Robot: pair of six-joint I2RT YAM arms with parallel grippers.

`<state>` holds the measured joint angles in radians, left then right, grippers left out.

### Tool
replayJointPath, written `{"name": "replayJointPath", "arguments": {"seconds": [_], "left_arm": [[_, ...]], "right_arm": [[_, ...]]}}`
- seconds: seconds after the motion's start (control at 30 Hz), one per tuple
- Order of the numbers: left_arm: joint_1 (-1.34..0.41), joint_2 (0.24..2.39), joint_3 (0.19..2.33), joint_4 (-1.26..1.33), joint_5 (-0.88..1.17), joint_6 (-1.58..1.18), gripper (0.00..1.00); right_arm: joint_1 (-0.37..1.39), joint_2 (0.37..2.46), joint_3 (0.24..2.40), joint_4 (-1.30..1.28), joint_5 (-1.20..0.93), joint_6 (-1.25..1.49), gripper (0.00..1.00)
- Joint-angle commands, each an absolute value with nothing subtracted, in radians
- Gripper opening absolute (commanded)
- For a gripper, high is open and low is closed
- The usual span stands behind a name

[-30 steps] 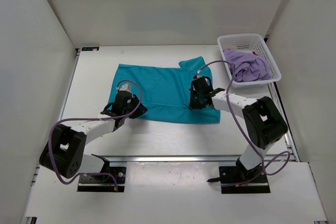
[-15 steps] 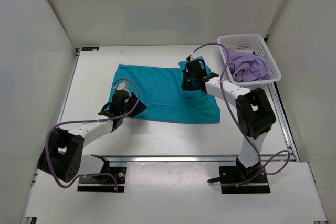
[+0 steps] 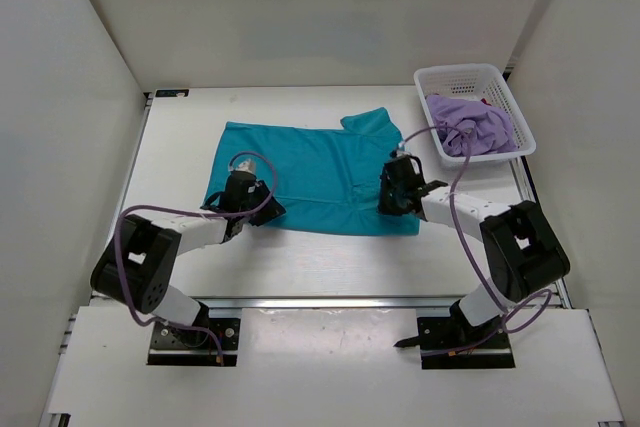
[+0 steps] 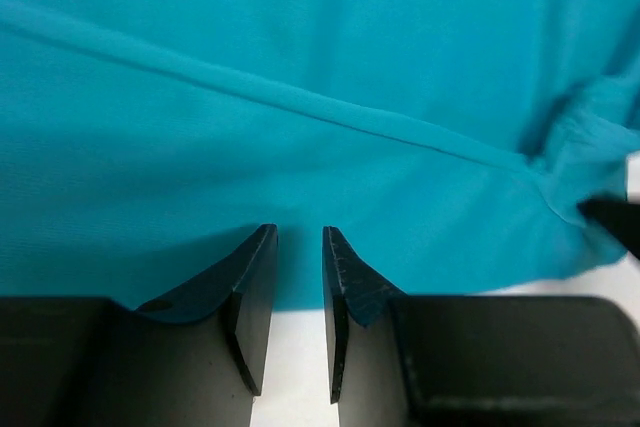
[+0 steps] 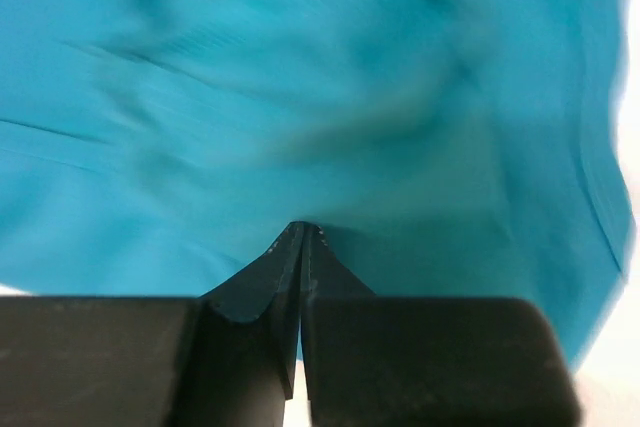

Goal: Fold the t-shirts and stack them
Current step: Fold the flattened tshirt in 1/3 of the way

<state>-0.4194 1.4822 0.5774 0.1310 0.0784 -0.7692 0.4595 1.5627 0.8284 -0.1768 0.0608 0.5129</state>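
A teal t-shirt (image 3: 305, 172) lies spread flat on the white table, one sleeve (image 3: 366, 122) sticking out at its far right. My left gripper (image 3: 243, 190) rests at the shirt's near left edge. In the left wrist view its jaws (image 4: 298, 239) stand a narrow gap apart over that hem (image 4: 300, 292), with nothing between them. My right gripper (image 3: 396, 190) sits on the shirt's near right part. It is shut, its tips (image 5: 303, 230) touching the teal fabric (image 5: 300, 77) without pinching it. A lavender t-shirt (image 3: 470, 127) lies crumpled in the basket, with a sliver of red (image 3: 488, 102) behind it.
The white mesh basket (image 3: 452, 75) stands at the table's far right corner. White walls close the table in on the left, back and right. A metal rail (image 3: 320, 302) runs along the near edge in front of the arm bases.
My right gripper swung out to the far sleeve and came back to the shirt's near right part, staying shut. The left gripper lowered slightly. The shirt lies about as before.
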Motion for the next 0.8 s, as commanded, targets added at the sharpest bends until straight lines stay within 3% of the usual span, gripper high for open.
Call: {"name": "replayJointPath", "arguments": {"seconds": [0.0, 0.2, 0.37, 0.43, 0.53, 0.6, 0.67, 0.73, 0.77], "left_arm": [[-0.359, 1.506, 0.514, 0.173, 0.172, -0.824, 0.35], [-0.383, 1.437, 0.393, 0.147, 0.156, -0.833, 0.35], [-0.411, 1.277, 0.310, 0.074, 0.147, -0.835, 0.37], [-0.410, 1.232, 0.339, 0.042, 0.137, -0.810, 0.40], [-0.388, 1.203, 0.484, 0.000, 0.095, -0.758, 0.43], [-0.382, 1.218, 0.584, -0.037, 0.063, -0.738, 0.44], [-0.367, 1.271, 0.685, -0.012, 0.071, -0.732, 0.44], [-0.341, 1.324, 0.733, 0.015, 0.093, -0.748, 0.44], [-0.321, 1.360, 0.753, 0.032, 0.141, -0.765, 0.42]], "right_arm": [[0.425, 1.496, 0.715, -0.144, 0.078, 0.561, 0.00], [0.419, 1.414, 0.556, -0.144, 0.058, 0.618, 0.00], [0.434, 1.313, 0.541, -0.199, 0.043, 0.637, 0.00], [0.420, 1.304, 0.589, -0.221, 0.023, 0.626, 0.04], [0.428, 1.316, 0.759, -0.235, 0.069, 0.574, 0.25], [0.410, 1.351, 0.852, -0.213, 0.048, 0.542, 0.31], [0.376, 1.478, 0.958, -0.192, 0.026, 0.505, 0.27], [0.344, 1.596, 1.139, -0.189, 0.009, 0.439, 0.08], [0.333, 1.673, 1.187, -0.186, 0.012, 0.427, 0.04]]}}
